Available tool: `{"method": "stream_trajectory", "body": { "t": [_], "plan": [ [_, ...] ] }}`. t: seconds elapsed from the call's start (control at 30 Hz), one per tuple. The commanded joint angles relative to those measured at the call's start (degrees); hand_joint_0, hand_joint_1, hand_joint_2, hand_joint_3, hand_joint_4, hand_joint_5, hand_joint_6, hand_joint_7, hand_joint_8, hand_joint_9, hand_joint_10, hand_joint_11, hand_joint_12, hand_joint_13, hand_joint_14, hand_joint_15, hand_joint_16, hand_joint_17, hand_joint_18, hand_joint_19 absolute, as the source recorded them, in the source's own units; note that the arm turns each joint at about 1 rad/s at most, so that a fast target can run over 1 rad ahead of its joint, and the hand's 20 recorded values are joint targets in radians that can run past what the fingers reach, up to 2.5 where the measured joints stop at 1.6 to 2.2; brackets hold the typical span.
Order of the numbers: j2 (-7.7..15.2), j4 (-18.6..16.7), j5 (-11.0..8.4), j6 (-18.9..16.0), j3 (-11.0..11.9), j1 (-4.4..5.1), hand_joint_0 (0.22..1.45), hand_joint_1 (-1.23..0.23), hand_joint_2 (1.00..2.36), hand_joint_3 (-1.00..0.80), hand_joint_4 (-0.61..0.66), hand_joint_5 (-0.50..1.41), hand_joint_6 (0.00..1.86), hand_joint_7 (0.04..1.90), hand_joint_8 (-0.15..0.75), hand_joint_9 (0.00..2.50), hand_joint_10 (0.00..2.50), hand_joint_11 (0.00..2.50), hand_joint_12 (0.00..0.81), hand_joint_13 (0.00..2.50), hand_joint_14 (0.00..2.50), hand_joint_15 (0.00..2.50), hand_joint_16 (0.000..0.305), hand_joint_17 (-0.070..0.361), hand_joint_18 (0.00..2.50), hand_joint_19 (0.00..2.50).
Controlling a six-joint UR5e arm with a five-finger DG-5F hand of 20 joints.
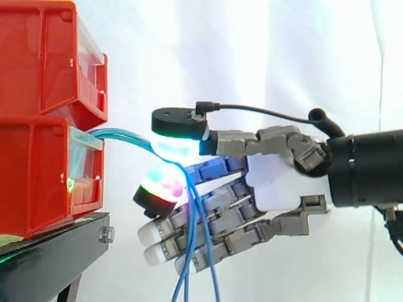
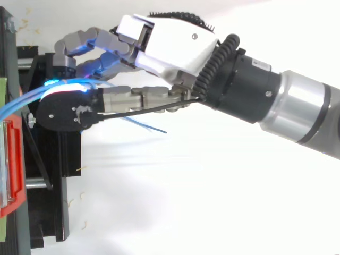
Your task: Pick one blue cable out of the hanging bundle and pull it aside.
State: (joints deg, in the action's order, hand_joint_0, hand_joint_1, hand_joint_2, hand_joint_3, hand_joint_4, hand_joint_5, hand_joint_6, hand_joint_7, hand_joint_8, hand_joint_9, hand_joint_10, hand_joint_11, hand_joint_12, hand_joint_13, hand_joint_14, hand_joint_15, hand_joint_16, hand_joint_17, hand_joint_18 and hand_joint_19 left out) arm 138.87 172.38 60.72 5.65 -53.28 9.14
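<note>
At the far left you have two red plastic bins stacked one on the other, the upper red bin (image 1: 44, 56) sitting on the lower red bin (image 1: 38, 176), and both carried on a black metal stand (image 1: 56, 251) with a silver bolt head (image 1: 106, 234) on its right end. A bundle of thin blue cables (image 1: 123, 134) comes out of the open front of the lower bin, arcs to the right away from it and then drops straight down out of the bottom of the side view. Where the arc turns downward, your robot hand (image 1: 277, 189) has hold of it: the upper pad (image 1: 176, 148), glowing cyan and green, sits on top of the strands and a second pad (image 1: 162, 185), glowing red, green and magenta, comes up beneath them, so the cables are pinched between the two. You cannot tell from either view how many strands are caught in that pinch. The other fingers, with white pads (image 1: 154, 234), lie lower and reach left, and the hanging strands cross in front of them. From above, the blue strands run from the left edge under the black-backed upper pad, and one thin strand trails on to the right below it. The arm enters from the right, in front of a white curtain (image 1: 252, 50).
</note>
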Motion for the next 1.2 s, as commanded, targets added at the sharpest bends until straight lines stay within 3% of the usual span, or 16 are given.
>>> {"method": "stream_trajectory", "body": {
  "t": [0.0, 0.13, 0.43, 0.6, 0.8, 0.9, 1.0, 1.03, 1.17],
  "plan": [
    [-1.7, 2.1, 0.01, 0.2, 0.1, -0.26, 0.51, -0.6, 1.01, -0.38, 0.24, -0.18, 0.84, 1.14, 0.325, 0.74, 0.01, 0.39, 0.437, 0.61, 0.01, 0.39, 0.06, 0.136, 0.49, 0.47],
    [-2.6, 3.2, -0.17, 0.9, 0.1, -0.26, 0.5, -0.57, 1.0, -0.45, 0.25, -0.18, 0.84, 1.13, 0.331, 0.75, 0.01, 0.39, 0.444, 0.61, 0.01, 0.39, 0.062, 0.139, 0.49, 0.47],
    [-4.0, 5.3, -0.25, 1.8, 0.1, -0.35, 0.46, -0.34, 1.0, -0.5, 0.21, -0.16, 0.77, 1.1, 0.347, 0.77, 0.01, 0.39, 0.462, 0.61, 0.01, 0.39, 0.067, 0.15, 0.5, 0.47],
    [-3.9, 5.3, -0.34, 2.1, 0.1, -0.61, 0.47, -0.36, 1.0, -0.5, 0.22, -0.13, 0.66, 1.17, 0.34, 0.76, 0.01, 0.37, 0.458, 0.6, 0.01, 0.39, 0.066, 0.148, 0.49, 0.48],
    [-3.8, 4.4, -1.84, 3.0, 0.1, -1.23, 0.51, -0.48, 1.0, -0.47, 0.22, -0.12, 0.58, 1.29, 0.326, 0.75, 0.01, 0.37, 0.443, 0.61, 0.01, 0.4, 0.063, 0.141, 0.47, 0.48],
    [-3.5, 3.5, -2.45, 3.4, -0.2, -1.31, 0.51, -0.49, 1.0, -0.46, 0.22, -0.11, 0.57, 1.3, 0.326, 0.75, 0.01, 0.38, 0.44, 0.61, 0.01, 0.4, 0.062, 0.139, 0.47, 0.48],
    [-3.3, -1.8, -2.63, 5.5, -2.3, -1.31, 0.51, -0.5, 1.0, -0.45, 0.22, -0.11, 0.57, 1.31, 0.322, 0.75, 0.01, 0.38, 0.441, 0.62, 0.01, 0.4, 0.062, 0.139, 0.48, 0.48],
    [-2.9, -5.1, -2.8, 6.7, -2.9, -1.31, 0.51, -0.5, 1.0, -0.45, 0.21, -0.11, 0.57, 1.31, 0.324, 0.75, 0.01, 0.38, 0.441, 0.62, 0.01, 0.4, 0.062, 0.138, 0.48, 0.49],
    [-1.7, -6.8, -2.8, 6.8, -2.8, -1.4, 0.52, -0.5, 1.0, -0.45, 0.22, -0.11, 0.56, 1.32, 0.323, 0.76, 0.01, 0.38, 0.437, 0.62, 0.01, 0.41, 0.061, 0.138, 0.48, 0.49]
  ]
}}
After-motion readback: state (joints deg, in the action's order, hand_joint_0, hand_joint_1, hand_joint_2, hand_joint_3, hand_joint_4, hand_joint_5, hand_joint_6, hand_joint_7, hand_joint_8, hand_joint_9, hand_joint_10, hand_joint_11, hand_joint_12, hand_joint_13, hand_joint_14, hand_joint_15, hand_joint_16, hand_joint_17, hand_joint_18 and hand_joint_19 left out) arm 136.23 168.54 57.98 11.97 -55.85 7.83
